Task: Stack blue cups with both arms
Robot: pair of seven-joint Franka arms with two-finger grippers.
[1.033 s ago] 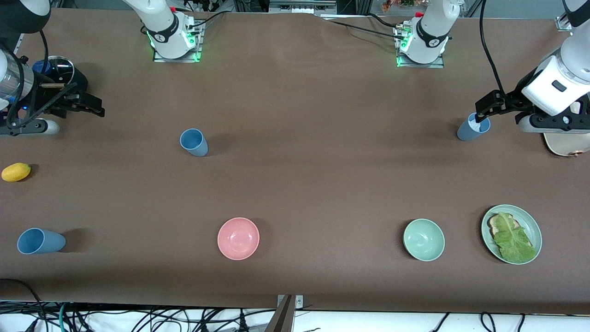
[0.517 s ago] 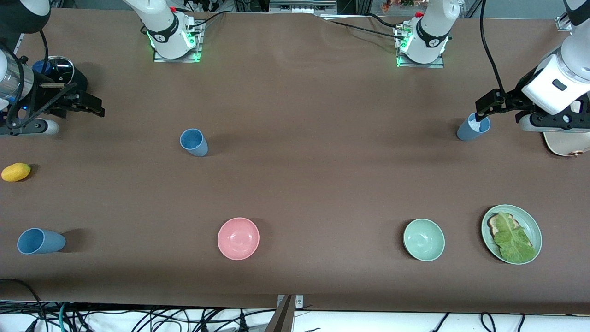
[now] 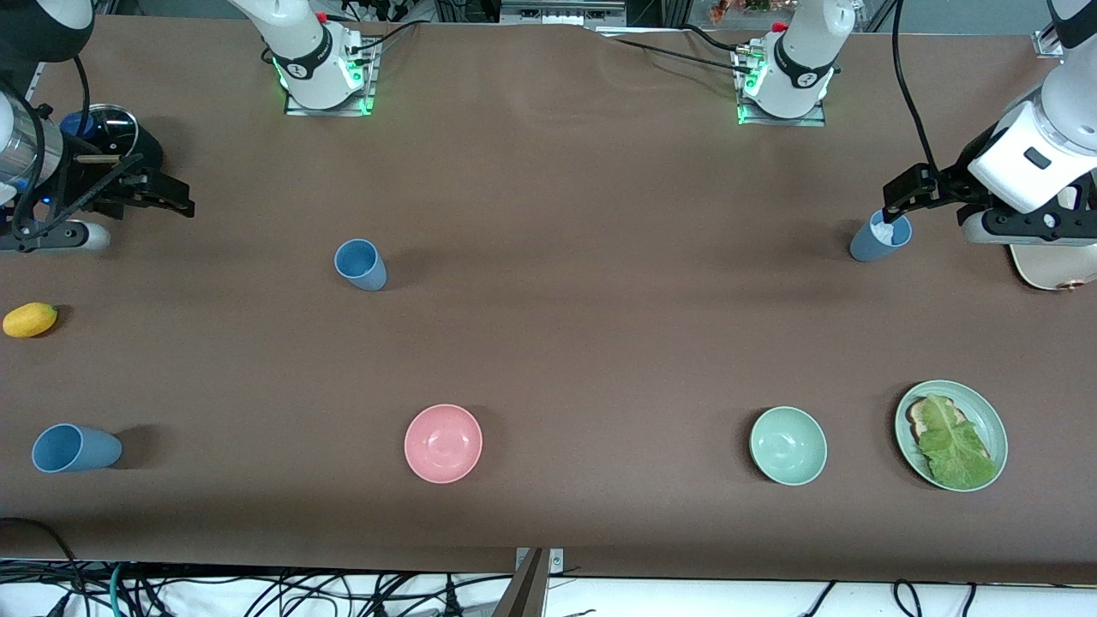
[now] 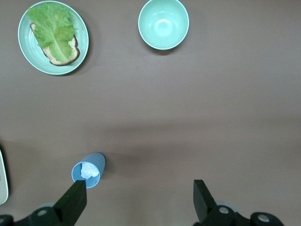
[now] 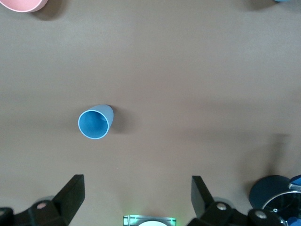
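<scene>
The blue cups stand upright and well apart on the brown cloth of the table: a slate blue cup at the left arm's end, with something white and crumpled in its bottom whose nature is hard to make out, a sky blue cup toward the right arm's end, and a third blue cup near the front edge at that same end. All three are smooth, plain, tapered tumblers with round open mouths. The left gripper hangs high above the slate blue cup's rim, its black fingers spread wide with nothing between them; in the left wrist view the cup sits just beside one fingertip rather than between the two. The right gripper hovers at the table's edge at the right arm's end, also released and empty, well apart from the sky blue cup; much of that arm is cut off by the frame. Nearer the front camera lie a glossy pink bowl, a pale green bowl and a green plate bearing a lettuce leaf over bread. A yellow lemon-like fruit lies below the right gripper in the front view.
</scene>
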